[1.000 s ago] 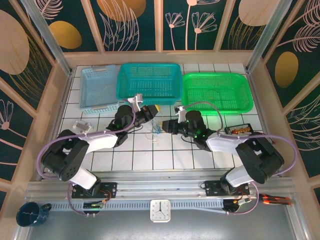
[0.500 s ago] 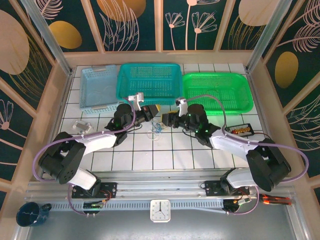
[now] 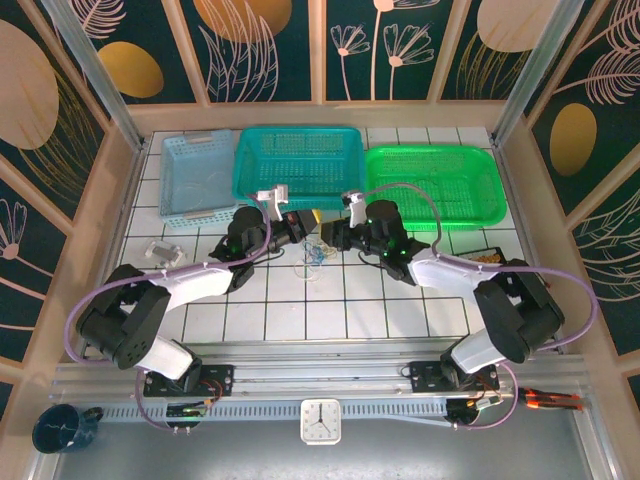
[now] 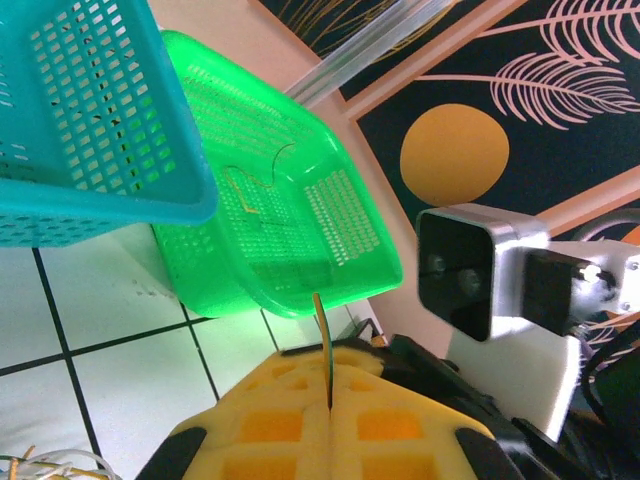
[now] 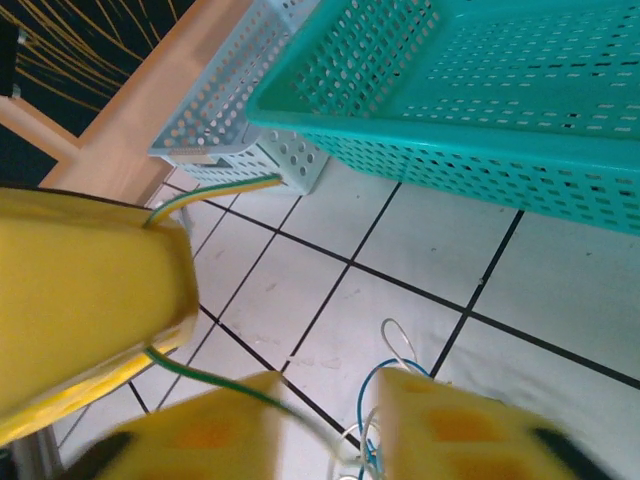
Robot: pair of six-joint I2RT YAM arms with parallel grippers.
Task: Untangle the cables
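Note:
The cables (image 3: 314,252) are a small knot of blue, whitish and green-yellow cords on the white tiles between my two grippers. My left gripper (image 3: 304,227) is shut on a thin green-yellow cable (image 4: 324,335) that sticks up from between its yellow pads (image 4: 270,420). That cable (image 5: 195,377) runs from the left gripper (image 5: 90,290) down between the fingers of my right gripper (image 5: 330,430). The right jaws stand apart over the blue and white loops (image 5: 390,375), well above the tiles. In the top view the right gripper (image 3: 331,238) is close beside the knot.
Three baskets line the far side: light blue (image 3: 195,175), teal (image 3: 297,160) and green (image 3: 432,185). A small clear object (image 3: 163,251) lies at the left and a black tray (image 3: 490,257) at the right. The teal basket (image 5: 480,110) is close ahead of the right gripper.
My right gripper has moved farther in, up to the knot and the left gripper, and its jaws have narrowed. The left gripper stays shut on its cable, hardly moved.

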